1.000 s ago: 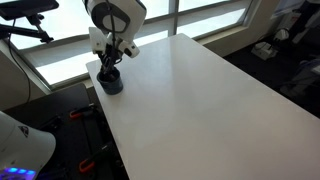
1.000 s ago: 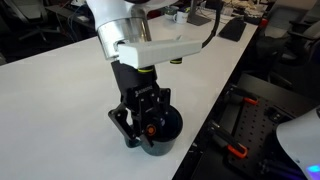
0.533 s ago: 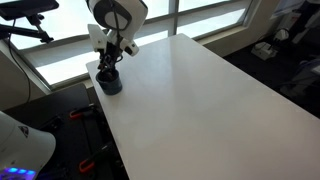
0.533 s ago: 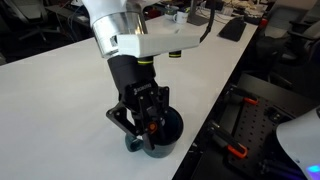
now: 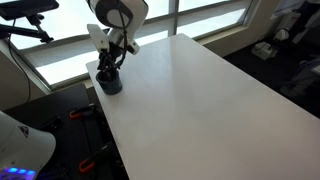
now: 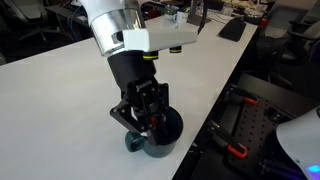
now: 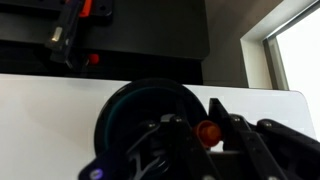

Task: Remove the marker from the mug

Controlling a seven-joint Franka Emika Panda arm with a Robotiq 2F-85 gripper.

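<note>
The dark mug stands near the table's corner in both exterior views [image 5: 110,85] [image 6: 162,143]. In the wrist view I look down into its round opening [image 7: 140,105]. The marker's reddish end [image 7: 208,131] stands at the mug's rim, and a reddish spot of it shows between the fingers in an exterior view [image 6: 152,127]. My gripper [image 7: 208,133] reaches down over the mug, with its two fingers pressed on either side of the marker's end. It also shows in both exterior views [image 5: 108,70] [image 6: 148,122]. The rest of the marker is hidden inside the mug.
The mug sits close to the white table's edge [image 6: 195,150], with dark floor and equipment below. The tabletop [image 5: 200,100] stretches away from the mug. Windows [image 5: 60,50] stand behind the arm.
The arm has shifted slightly sideways over the mug, and the fingers have stayed closed around the marker's end. The mug has stayed in place.
</note>
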